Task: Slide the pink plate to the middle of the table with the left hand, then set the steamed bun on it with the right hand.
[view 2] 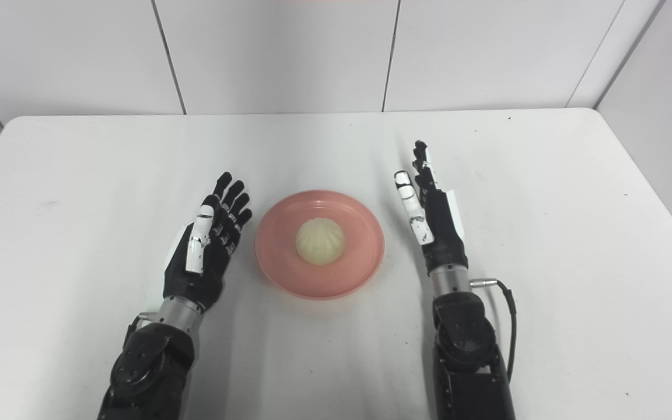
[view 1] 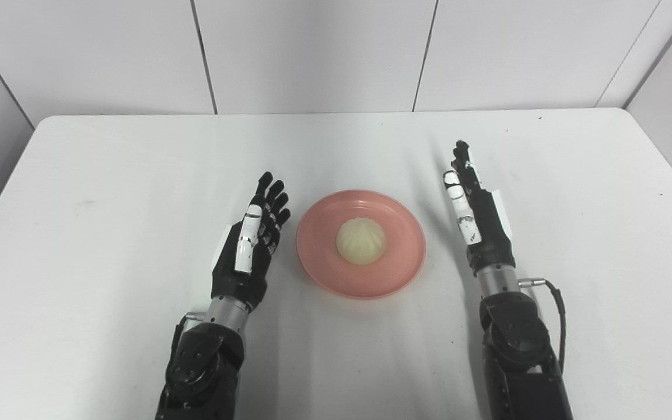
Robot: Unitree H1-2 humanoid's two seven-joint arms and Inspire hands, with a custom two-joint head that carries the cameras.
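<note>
The pink plate (view 1: pixel 397 265) lies near the middle of the white table. A pale steamed bun (view 1: pixel 361 240) rests on the plate's centre. My left hand (view 1: pixel 252 239) is just left of the plate, open, fingers stretched forward, a small gap from the rim. On the other side, my right hand (view 1: pixel 473 207) stands edge-up and open, a hand's width right of the plate. Neither hand touches the plate or the bun.
The white table (view 1: pixel 108 186) ends at a rounded far edge below a panelled white wall (view 1: pixel 312 52). Both forearms (view 2: pixel 464 350) come up from the near edge.
</note>
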